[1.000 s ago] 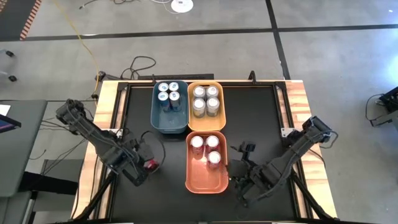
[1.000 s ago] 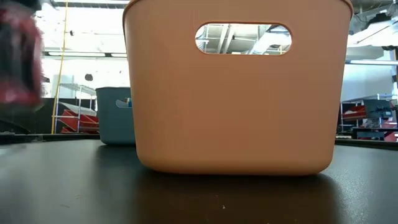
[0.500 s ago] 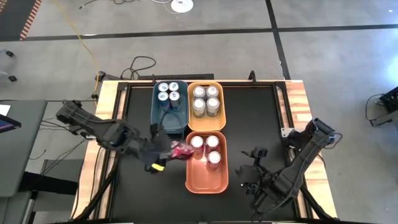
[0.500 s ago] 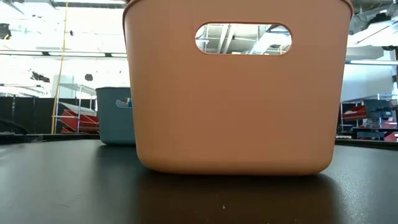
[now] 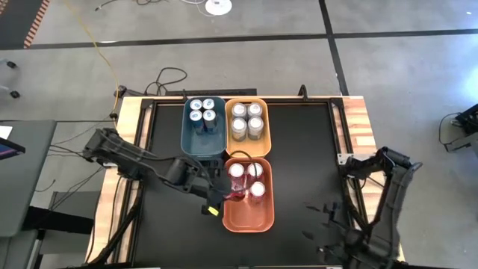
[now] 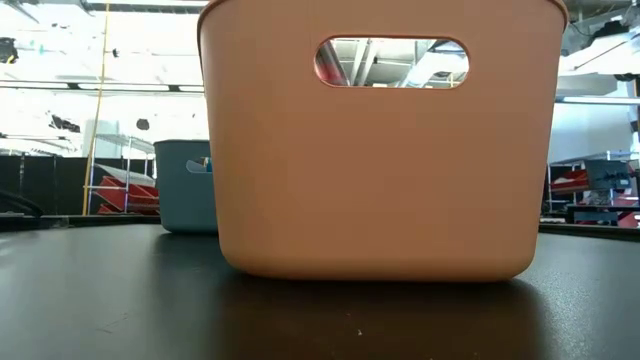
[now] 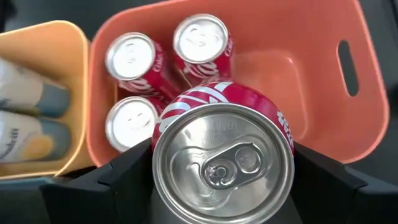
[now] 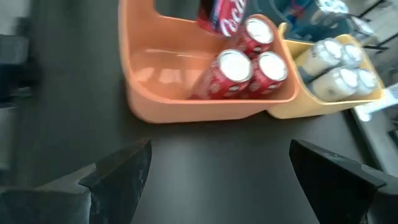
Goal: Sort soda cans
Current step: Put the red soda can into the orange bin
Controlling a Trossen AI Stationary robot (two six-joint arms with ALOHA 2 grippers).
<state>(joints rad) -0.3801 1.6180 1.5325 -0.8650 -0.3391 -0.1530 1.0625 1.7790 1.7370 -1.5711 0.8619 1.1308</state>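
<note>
From above, the left pincer [image 5: 224, 196] is carrying a red can [image 5: 233, 193] over the orange bin [image 5: 248, 217] in the middle of the table. Its wrist camera is showing the can [image 7: 222, 158] pinched by its rigid, smooth sides, probably slippery. The right pincer [image 8: 217, 180] is waiting, spread.

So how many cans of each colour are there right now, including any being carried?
Dark blue cans: 4
Silver cans: 4
Red cans: 4, three standing in the orange bin and one held by the left gripper over it
Total: 12
</note>
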